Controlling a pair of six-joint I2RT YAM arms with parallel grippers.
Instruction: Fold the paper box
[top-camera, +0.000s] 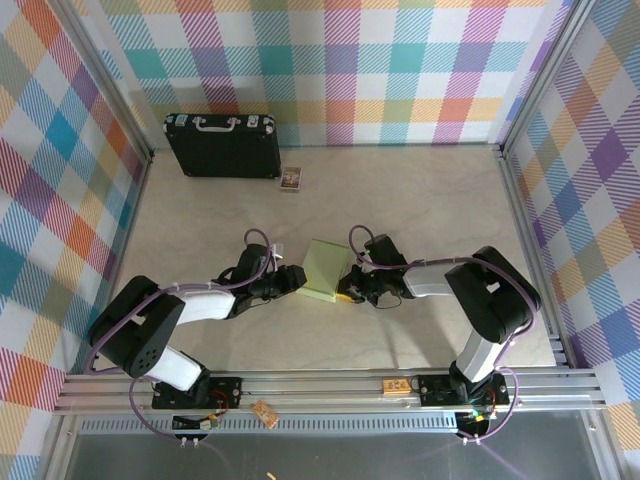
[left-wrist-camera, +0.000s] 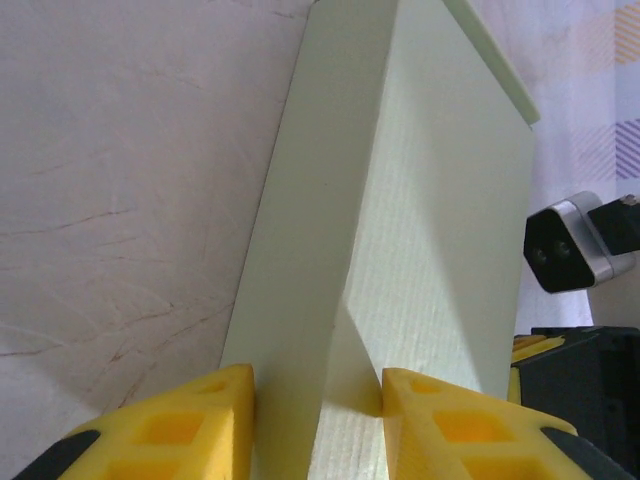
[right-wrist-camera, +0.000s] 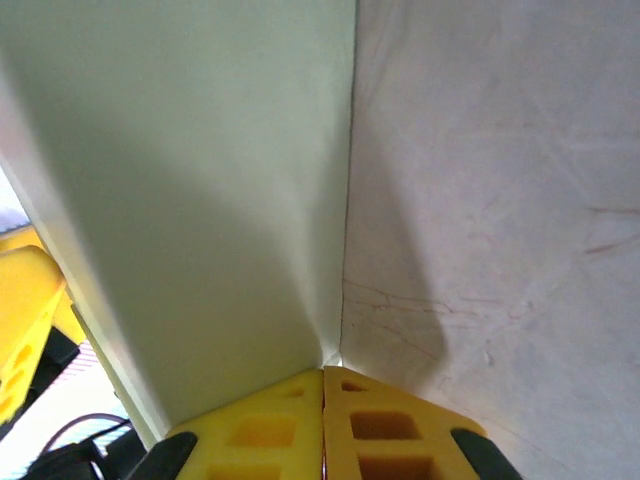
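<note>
The paper box (top-camera: 327, 270) is pale green card folded into a small box, standing tilted on the table middle between both arms. From the left, my left gripper (top-camera: 291, 281) meets it. In the left wrist view its yellow fingers (left-wrist-camera: 200, 425) straddle a folded corner of the paper box (left-wrist-camera: 400, 200), left gripper (left-wrist-camera: 318, 400) part open around the card. My right gripper (top-camera: 350, 291) sits at the box's right lower edge. Its fingertips (right-wrist-camera: 290, 400) are pressed together, right gripper (right-wrist-camera: 323, 378) shut, touching the foot of the box wall (right-wrist-camera: 200, 180) where it meets the table.
A black briefcase (top-camera: 222, 145) with a silver handle stands at the back left, a tiny picture card (top-camera: 291, 179) beside it. Plaid walls enclose the table on three sides. A metal rail (top-camera: 330, 385) runs along the near edge.
</note>
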